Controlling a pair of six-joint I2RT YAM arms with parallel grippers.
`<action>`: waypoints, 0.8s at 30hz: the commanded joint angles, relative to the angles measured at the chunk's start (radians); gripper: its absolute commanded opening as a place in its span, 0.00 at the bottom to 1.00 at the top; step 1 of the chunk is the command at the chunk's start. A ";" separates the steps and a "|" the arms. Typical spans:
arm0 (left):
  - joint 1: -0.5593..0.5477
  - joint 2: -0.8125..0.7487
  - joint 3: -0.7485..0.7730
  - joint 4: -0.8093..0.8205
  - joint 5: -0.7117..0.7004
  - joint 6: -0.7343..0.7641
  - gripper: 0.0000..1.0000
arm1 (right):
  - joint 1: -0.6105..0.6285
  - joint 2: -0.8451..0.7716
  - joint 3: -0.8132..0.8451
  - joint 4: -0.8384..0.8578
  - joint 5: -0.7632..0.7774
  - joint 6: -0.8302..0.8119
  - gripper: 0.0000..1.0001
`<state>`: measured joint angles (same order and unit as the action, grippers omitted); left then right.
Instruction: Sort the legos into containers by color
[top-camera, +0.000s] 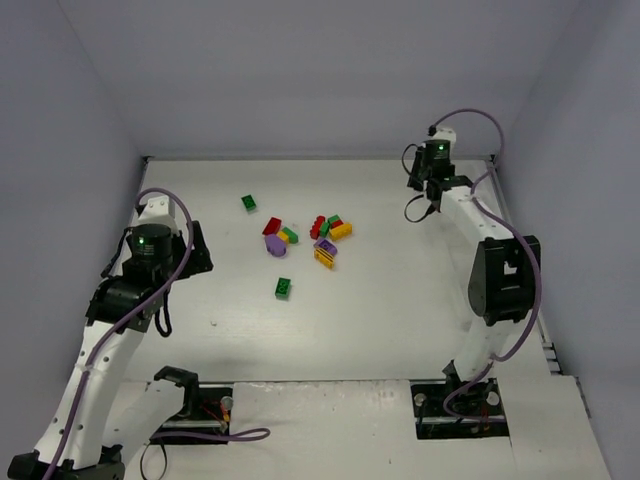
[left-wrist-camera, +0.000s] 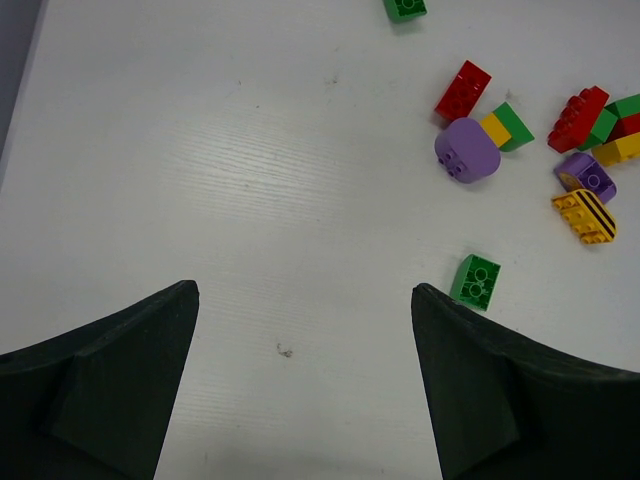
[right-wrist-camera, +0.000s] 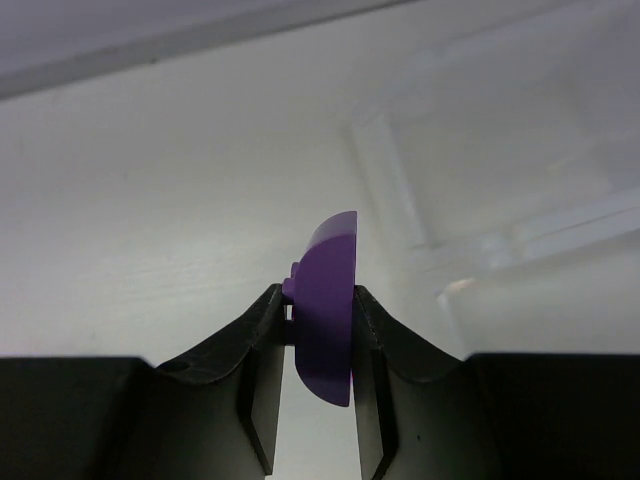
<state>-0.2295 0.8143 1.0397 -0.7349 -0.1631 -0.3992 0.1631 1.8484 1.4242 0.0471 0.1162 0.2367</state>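
The legos lie loose in mid-table: a green one (top-camera: 248, 203), a red one (top-camera: 271, 226), a purple one (top-camera: 275, 246), a cluster of red, green, yellow and purple (top-camera: 328, 235), and a lone green one (top-camera: 283, 288). My left gripper (left-wrist-camera: 305, 290) is open and empty over bare table, its right fingertip close to the lone green brick (left-wrist-camera: 476, 281); it sits left of the pile (top-camera: 198, 253). My right gripper (right-wrist-camera: 318, 295) is shut on a rounded purple brick (right-wrist-camera: 328, 310), held at the far right (top-camera: 421, 182). A translucent container (right-wrist-camera: 500, 150) lies just beyond and right of it.
The table is walled by grey panels at the back and on both sides. The table's back edge (top-camera: 320, 158) runs behind the right gripper. A white board (top-camera: 330, 420) covers the near edge between the arm bases.
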 joint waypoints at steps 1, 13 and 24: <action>0.004 -0.006 -0.012 0.052 -0.010 -0.016 0.81 | -0.039 0.008 0.082 0.111 -0.009 -0.083 0.00; 0.004 -0.015 -0.050 0.101 0.020 -0.024 0.81 | -0.146 0.228 0.297 0.160 -0.027 -0.168 0.00; 0.004 -0.024 -0.069 0.101 0.017 -0.020 0.81 | -0.204 0.294 0.324 0.180 -0.015 -0.181 0.10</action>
<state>-0.2295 0.7910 0.9665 -0.6834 -0.1493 -0.4099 -0.0254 2.1571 1.6859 0.1390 0.0925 0.0738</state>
